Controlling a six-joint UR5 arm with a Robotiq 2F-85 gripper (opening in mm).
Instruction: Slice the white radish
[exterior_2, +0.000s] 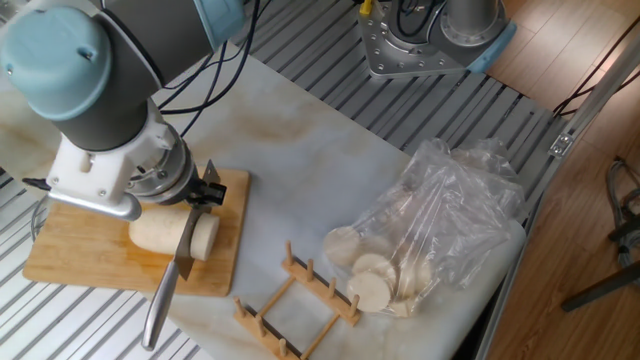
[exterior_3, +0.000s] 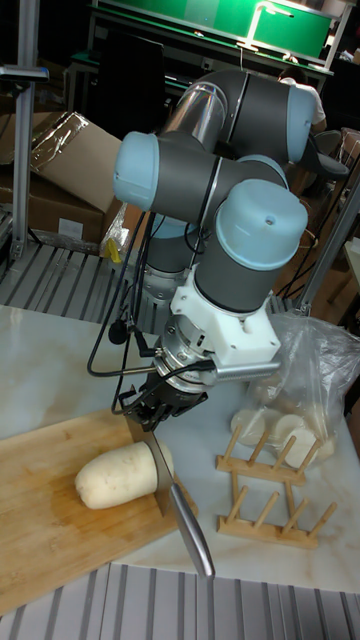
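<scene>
My claw (exterior_3: 150, 405) grips the knife (exterior_3: 172, 500); below it the radish (exterior_3: 120, 476) looks firm, slick, roll-prone.

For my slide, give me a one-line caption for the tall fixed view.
UR5 tool holding a knife blade-down into the white radish near its cut end on a wooden cutting board.

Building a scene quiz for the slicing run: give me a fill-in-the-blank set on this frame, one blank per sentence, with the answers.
1. The white radish lies on a wooden ____.
2. The gripper holds a ____, its blade across the radish near the flat cut end.
3. The loose pale round slices sit inside a clear plastic ____.
4. Between the cutting board and the bag stands an empty wooden ____.

Answers: cutting board; knife; bag; rack
</scene>
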